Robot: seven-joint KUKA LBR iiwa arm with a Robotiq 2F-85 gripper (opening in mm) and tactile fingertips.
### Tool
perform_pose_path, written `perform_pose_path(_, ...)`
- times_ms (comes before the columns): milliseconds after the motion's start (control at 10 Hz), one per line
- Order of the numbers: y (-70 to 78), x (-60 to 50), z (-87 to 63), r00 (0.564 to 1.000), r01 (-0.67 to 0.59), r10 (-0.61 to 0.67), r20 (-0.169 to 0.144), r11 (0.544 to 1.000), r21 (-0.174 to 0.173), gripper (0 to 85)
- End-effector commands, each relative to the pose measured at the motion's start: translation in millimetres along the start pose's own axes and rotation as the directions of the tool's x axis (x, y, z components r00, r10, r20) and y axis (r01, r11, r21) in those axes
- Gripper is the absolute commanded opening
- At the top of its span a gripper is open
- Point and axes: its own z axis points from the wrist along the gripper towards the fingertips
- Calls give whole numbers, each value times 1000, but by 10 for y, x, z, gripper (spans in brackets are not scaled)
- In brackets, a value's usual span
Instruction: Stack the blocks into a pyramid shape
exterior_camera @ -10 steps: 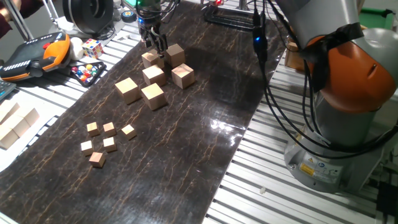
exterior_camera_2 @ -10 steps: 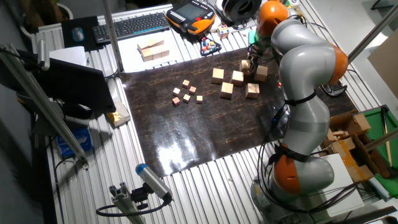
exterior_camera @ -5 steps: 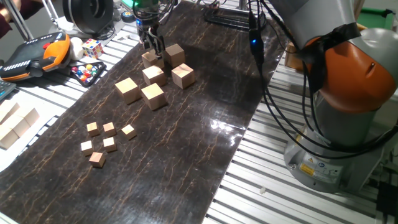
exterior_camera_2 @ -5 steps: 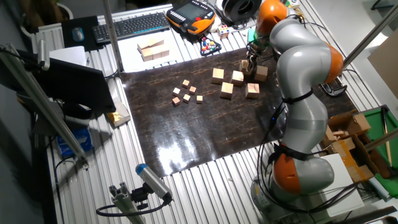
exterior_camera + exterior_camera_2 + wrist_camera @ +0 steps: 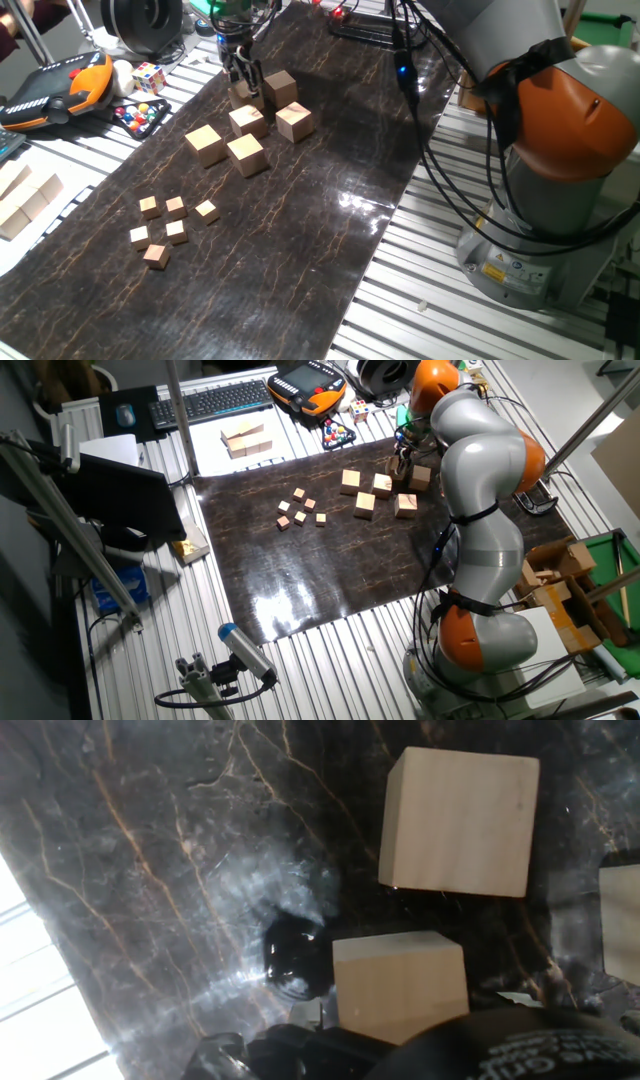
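Observation:
Six light-tan wooden blocks lie flat on the dark marbled mat (image 5: 300, 230), none stacked. Five are free: (image 5: 281, 87), (image 5: 247, 120), (image 5: 294, 122), (image 5: 204, 144), (image 5: 246, 154). My gripper (image 5: 244, 80) (image 5: 399, 460) hangs low over the sixth block (image 5: 238, 97) at the far end of the group, its fingers spread to either side of it and hiding part of its top. In the hand view that block (image 5: 398, 985) sits just ahead of the dark hand housing, and another block (image 5: 460, 820) lies beyond it.
Several much smaller wooden cubes (image 5: 165, 228) (image 5: 300, 508) lie nearer the mat's front. Off the mat are a multicoloured puzzle cube (image 5: 148, 77), an orange teach pendant (image 5: 60, 90), pale wood pieces (image 5: 25, 205) and the arm's base (image 5: 560, 200) with hanging cables.
The gripper has shifted slightly left and lower, onto the far block. No block has visibly moved.

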Motion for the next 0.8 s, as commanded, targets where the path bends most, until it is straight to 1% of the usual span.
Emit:
perform_pose_path(0, 0, -4, 21, 1000, 3, -3, -5, 1000, 1, 840)
perform_pose_path(300, 5, -4, 60, 1000, 10, -10, -5, 1000, 8, 823)
perform_pose_path(400, 6, -6, 74, 1000, 16, -16, -5, 1000, 8, 803)
perform_pose_path(500, 5, -11, 95, 1000, 24, -24, -7, 1000, 8, 723)
perform_pose_path(700, 3, -19, 113, 999, 32, -32, -10, 999, 8, 447)
